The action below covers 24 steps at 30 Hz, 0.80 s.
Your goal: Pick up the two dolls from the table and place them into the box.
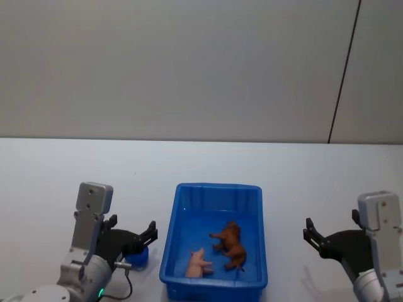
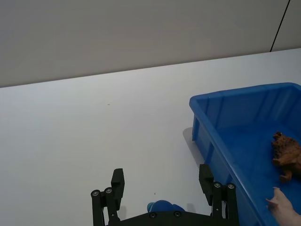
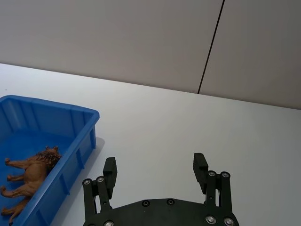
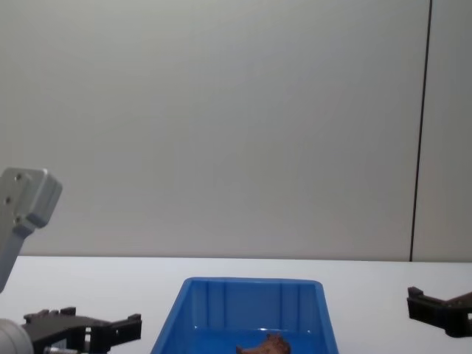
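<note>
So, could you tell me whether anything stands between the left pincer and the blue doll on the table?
Nothing visible does. The left pincer is open right over the blue doll, which sits on the table just left of the box. To go in, the doll must clear the box's near left wall.

We see pale grey boxy wrist housings, the left gripper (image 1: pixel 135 240) and right gripper (image 1: pixel 313 237) matt black with silver screws, and a thin black cable lower left.

The left tool (image 1: pixel 140 241) has bare tabletop (image 1: pixel 88 163) ahead; the box (image 1: pixel 189 195) wall stands close on its right side.
</note>
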{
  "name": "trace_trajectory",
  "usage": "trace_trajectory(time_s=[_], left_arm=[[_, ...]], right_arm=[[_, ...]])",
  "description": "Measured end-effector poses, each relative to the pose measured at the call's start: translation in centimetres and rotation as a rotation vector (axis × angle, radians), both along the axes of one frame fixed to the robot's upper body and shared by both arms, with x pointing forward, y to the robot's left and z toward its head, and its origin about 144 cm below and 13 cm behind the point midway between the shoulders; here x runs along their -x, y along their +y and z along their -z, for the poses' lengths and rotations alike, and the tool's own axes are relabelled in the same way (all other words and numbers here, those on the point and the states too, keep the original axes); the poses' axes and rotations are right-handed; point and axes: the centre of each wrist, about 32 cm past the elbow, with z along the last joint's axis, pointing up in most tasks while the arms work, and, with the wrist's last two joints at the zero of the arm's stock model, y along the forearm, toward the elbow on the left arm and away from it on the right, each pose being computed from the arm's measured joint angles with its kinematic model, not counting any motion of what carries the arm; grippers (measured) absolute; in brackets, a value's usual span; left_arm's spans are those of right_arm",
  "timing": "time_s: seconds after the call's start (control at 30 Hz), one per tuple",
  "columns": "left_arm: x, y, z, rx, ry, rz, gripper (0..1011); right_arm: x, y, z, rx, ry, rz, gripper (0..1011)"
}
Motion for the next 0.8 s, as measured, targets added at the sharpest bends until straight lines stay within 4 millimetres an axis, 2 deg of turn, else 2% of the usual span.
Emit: trace_trajectory(time_s=[0.4, 0.43, 0.57, 0.8], left_arm=[[0.6, 0.2, 1.2, 0.023, 0.053, -0.015, 994], [0.7, 0.2, 1.3, 0.024, 0.056, -0.015, 955], [0.8, 0.2, 1.6, 0.03, 0.07, -0.019, 906], [0.9, 0.2, 2.3, 0.036, 0.093, -0.015, 682]], right_arm=[[0.0, 0.0, 0.0, 0.0, 0.0, 0.0, 1001], [0.0, 0.0, 0.0, 0.0, 0.0, 0.0, 1001], [0.0, 0.0, 0.0, 0.0, 0.0, 0.0, 1001], [0.0, 0.0, 0.0, 0.0, 0.0, 0.0, 1001]])
